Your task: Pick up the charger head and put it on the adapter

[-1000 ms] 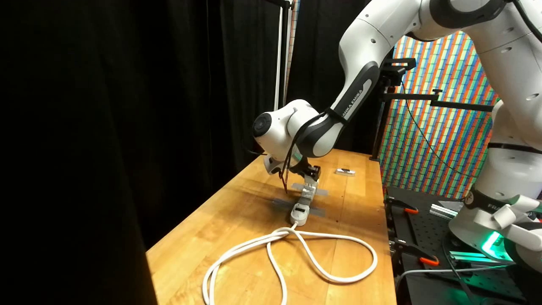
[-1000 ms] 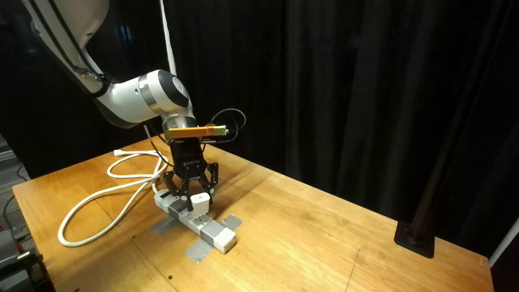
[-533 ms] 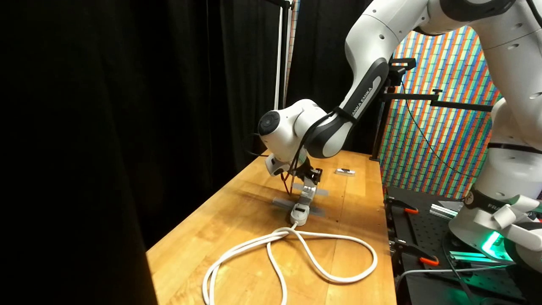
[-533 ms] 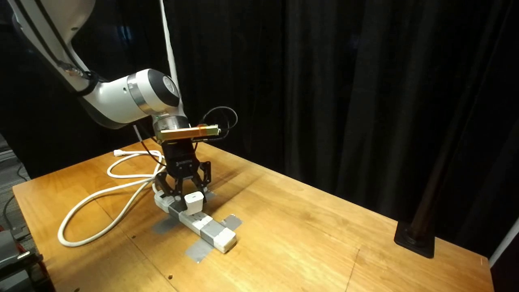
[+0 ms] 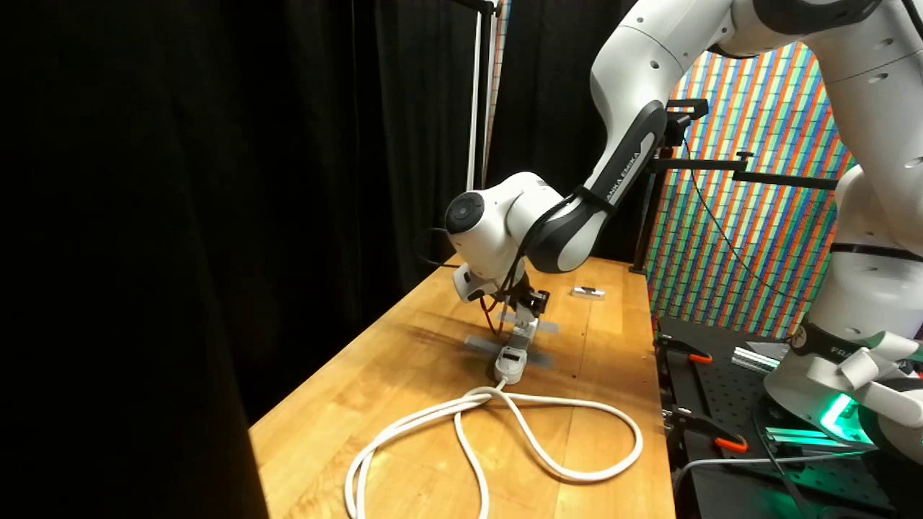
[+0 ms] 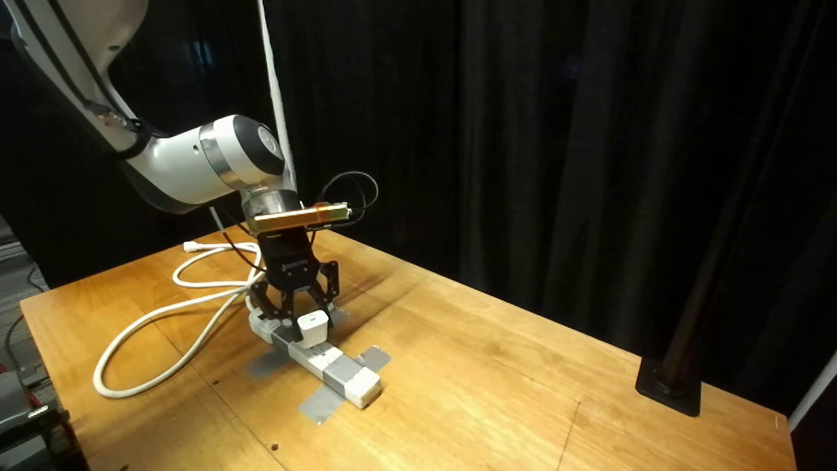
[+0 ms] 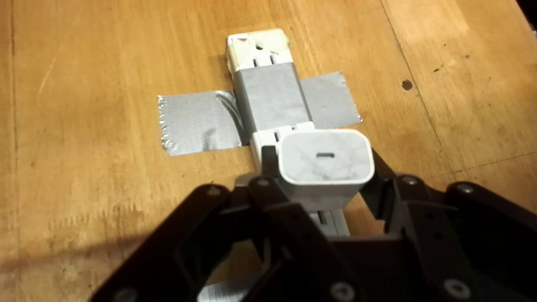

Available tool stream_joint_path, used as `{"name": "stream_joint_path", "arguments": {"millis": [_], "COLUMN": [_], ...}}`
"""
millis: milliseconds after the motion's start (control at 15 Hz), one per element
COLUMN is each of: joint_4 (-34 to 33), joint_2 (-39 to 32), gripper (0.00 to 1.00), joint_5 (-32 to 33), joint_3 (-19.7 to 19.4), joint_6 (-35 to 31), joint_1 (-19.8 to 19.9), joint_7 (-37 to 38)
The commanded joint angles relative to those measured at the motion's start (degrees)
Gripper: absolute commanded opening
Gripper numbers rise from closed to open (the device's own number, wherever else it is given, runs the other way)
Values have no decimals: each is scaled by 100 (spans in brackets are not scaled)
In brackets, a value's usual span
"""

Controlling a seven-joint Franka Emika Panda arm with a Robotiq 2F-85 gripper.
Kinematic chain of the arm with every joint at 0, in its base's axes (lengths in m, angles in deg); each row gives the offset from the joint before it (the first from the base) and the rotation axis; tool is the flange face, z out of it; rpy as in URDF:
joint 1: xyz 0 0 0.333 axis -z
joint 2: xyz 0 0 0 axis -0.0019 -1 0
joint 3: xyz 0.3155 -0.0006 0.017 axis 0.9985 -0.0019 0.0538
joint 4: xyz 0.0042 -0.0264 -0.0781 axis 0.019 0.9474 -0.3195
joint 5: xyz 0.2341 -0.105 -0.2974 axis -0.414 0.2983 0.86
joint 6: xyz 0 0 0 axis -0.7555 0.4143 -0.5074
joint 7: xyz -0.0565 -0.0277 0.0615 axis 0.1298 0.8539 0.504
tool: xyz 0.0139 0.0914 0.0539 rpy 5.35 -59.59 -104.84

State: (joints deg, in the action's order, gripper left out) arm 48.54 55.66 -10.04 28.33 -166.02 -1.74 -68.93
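Observation:
The charger head [image 7: 326, 165], a small white block with a port on top, is between the fingers of my gripper [image 7: 324, 178] in the wrist view. My gripper [image 6: 313, 329] is shut on it and holds it upright over the middle of the adapter. The charger head [image 6: 313, 320] hides part of the strip below, and I cannot tell whether it touches it. The adapter [image 6: 322, 360] is a long whitish strip taped to the table; its end [image 7: 261, 58] shows in the wrist view. In an exterior view the adapter's cord end [image 5: 509, 366] is nearest.
The thick white cord [image 5: 606, 408] loops over the wooden table [image 5: 404, 375]. Grey tape [image 7: 197, 121] holds the strip down. A small flat object [image 5: 588, 293] lies farther back. A black stand base [image 6: 668, 387] stands on the table in an exterior view. Black curtains hang behind.
My gripper has moved a short way along the strip towards its cord end, carrying the charger head, and has come slightly lower. In the last half second the motion is small.

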Motion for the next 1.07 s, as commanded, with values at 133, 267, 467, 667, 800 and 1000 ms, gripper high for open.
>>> {"name": "stream_joint_path", "arguments": {"millis": [133, 267, 467, 667, 800, 1000], "joint_4": [249, 272, 281, 280, 281, 289], "joint_2": [251, 245, 225, 217, 211, 180], "gripper": [23, 23, 23, 23, 23, 23], "joint_5": [270, 279, 251, 246, 248, 241], "joint_3": [-182, -186, -180, -180, -182, -183], "joint_6": [-104, -125, -182, -237, -274, -319], "joint_1": [-102, -81, -61, -56, -52, -49], "joint_7": [260, 280, 282, 300, 306, 313]}}
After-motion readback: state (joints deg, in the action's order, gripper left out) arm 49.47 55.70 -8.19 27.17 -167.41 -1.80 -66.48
